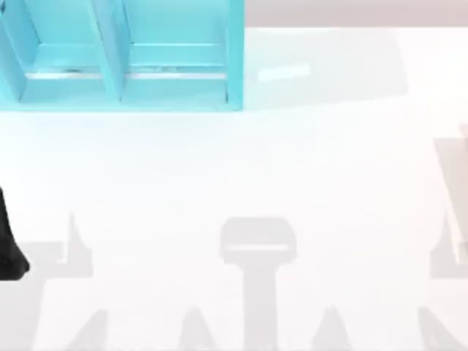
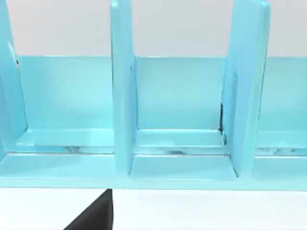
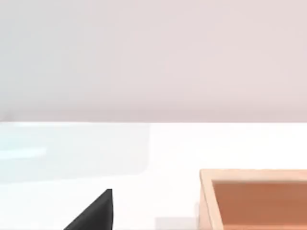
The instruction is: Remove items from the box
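Teal divided rack (image 1: pixel 124 66) at 11 o'clock; wooden box (image 3: pixel 254 199) by right arm. Left arm (image 1: pixel 9 241) at 9. Grippers' openings: can't tell.

A smooth, faintly glossy white finish is seen on the counter (image 1: pixel 307 168). The turquoise divided rack (image 1: pixel 124 58), upper left, appears painted and semi-glossy. Lower right in the right wrist view, the box (image 3: pixel 254 196) looks like matt pale wood, possibly.
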Controlling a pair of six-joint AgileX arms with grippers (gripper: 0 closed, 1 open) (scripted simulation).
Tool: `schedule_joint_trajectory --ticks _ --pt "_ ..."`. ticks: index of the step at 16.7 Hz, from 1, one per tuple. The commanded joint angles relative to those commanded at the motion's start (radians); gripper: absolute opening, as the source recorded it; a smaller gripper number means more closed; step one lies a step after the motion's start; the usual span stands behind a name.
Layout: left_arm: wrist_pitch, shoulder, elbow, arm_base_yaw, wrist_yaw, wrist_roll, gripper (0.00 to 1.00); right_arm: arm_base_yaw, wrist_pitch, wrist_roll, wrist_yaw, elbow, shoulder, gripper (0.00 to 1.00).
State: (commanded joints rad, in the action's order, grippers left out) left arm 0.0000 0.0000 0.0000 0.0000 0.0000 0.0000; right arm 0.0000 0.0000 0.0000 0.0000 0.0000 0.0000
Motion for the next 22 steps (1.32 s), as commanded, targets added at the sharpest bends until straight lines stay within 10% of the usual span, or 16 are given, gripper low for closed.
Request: schedule_joint_trajectory --ticks 7,22 --pt "0.000 0.000 0.000 0.000 0.000 0.000 1.00 -0.050 -0.121 -0.053 -0.001 0.124 0.154 1.00" --pt "0.000 0.000 0.000 0.000 0.000 0.000 1.00 -0.408 -0.964 -0.406 -0.010 1.005 1.311 1.00"
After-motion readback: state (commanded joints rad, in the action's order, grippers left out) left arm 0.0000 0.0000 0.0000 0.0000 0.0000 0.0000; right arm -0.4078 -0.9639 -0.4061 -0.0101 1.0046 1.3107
